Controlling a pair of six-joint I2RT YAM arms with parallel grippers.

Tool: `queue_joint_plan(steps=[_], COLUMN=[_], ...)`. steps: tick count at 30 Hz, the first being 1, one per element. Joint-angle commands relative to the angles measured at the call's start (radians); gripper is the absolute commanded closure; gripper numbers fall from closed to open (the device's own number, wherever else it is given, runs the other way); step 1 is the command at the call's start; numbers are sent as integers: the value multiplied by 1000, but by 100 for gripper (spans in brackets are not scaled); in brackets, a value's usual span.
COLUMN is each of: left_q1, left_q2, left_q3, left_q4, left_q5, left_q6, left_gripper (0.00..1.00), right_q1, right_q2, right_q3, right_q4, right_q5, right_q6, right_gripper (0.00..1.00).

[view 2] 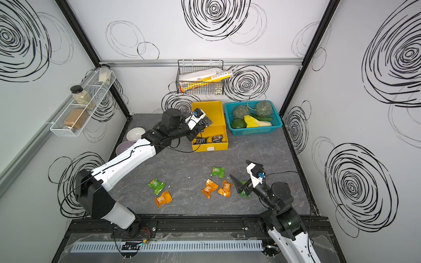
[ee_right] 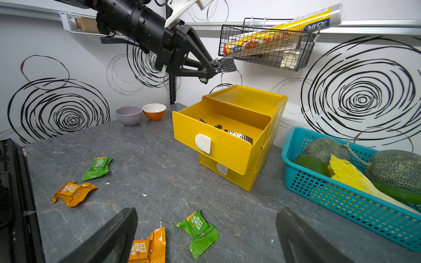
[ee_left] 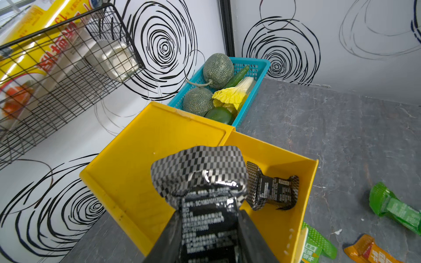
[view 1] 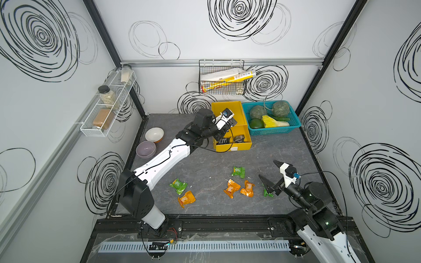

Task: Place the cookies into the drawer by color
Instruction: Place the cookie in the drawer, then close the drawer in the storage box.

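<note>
- Cookies: black packet [ee_left: 200, 173] clamped in left gripper [ee_right: 215, 69], hanging above pulled-out top drawer [ee_right: 223, 148].
- Two stored packets [view 1: 239, 138] inside, per both top views; only one visible from left wrist.
- Lower tab [ee_right: 222, 169] seen from right wrist alone.
- Right gripper [view 1: 267, 168] gaping, empty, near green packets [view 1: 238, 172], orange packets [view 1: 231, 188] on table [view 1: 205, 164].

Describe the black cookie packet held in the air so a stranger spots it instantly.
Find the yellow drawer cabinet at the table's back, its top drawer pulled out. Above it the left tool pinches a black checkered foil packet. Unlike the two black packets lying inside, it hangs clear of the drawer.
</note>
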Motion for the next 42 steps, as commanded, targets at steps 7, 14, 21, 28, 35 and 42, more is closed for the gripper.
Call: queue_joint_plan(steps=[7, 14, 21, 28, 35, 42], left_q1=[-48, -48, -22, 35, 95, 144], left_q2=[76, 92, 115, 173, 232, 292], left_q3=[66, 95, 147, 224, 299, 380], left_q4=[16, 24, 35, 18, -9, -40], left_q5=[-30, -87, -119, -127, -127, -130], left_q6=[-3, -32, -96, -161, -196, -202], left_gripper=[73, 24, 5, 1, 1, 1], right_q1=[0, 0, 0, 0, 0, 0], right_q2=[-20, -28, -34, -31, -17, 52], right_q3=[-7, -7, -7, -7, 1, 19], right_q4=[24, 24, 22, 24, 22, 43], right_q5=[18, 20, 22, 29, 60, 54], right_q6=[3, 3, 5, 7, 23, 49], right_gripper=[0, 0, 0, 0, 0, 3])
